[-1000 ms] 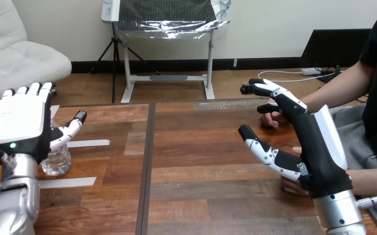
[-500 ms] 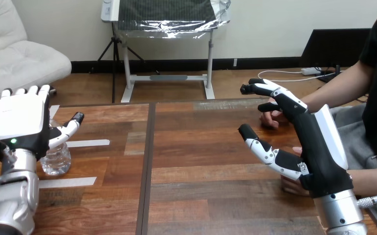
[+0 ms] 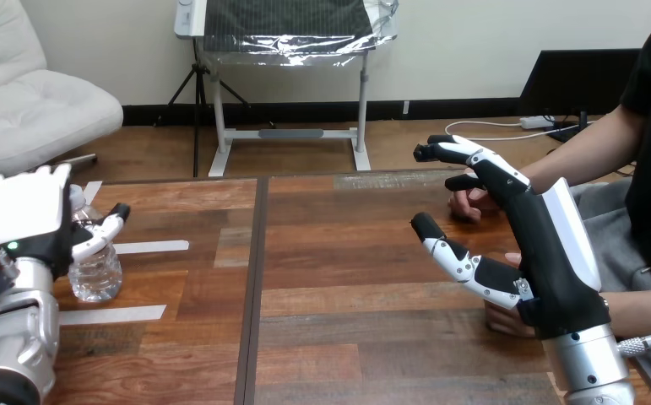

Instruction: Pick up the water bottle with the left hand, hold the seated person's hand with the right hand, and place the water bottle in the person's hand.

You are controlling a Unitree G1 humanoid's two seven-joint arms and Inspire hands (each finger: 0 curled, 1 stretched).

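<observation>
Our dark wooden bench (image 3: pixel 347 278) carries the clear plastic water bottle (image 3: pixel 95 268), upright near its left edge. Our left hand (image 3: pixel 22 215) stands just beside it, fingers loosely straight, thumb across the bottle's front, gripping nothing. Our right hand (image 3: pixel 550 253) hangs spread wide near the person's hand (image 3: pixel 471 205), not clasping it. We judge all three steps remain: lift, hold, deliver.

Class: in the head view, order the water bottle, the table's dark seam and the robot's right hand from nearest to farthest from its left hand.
1. The water bottle, beside the left hand, view's left.
2. The dark seam, table's middle.
3. The right hand, view's right.
</observation>
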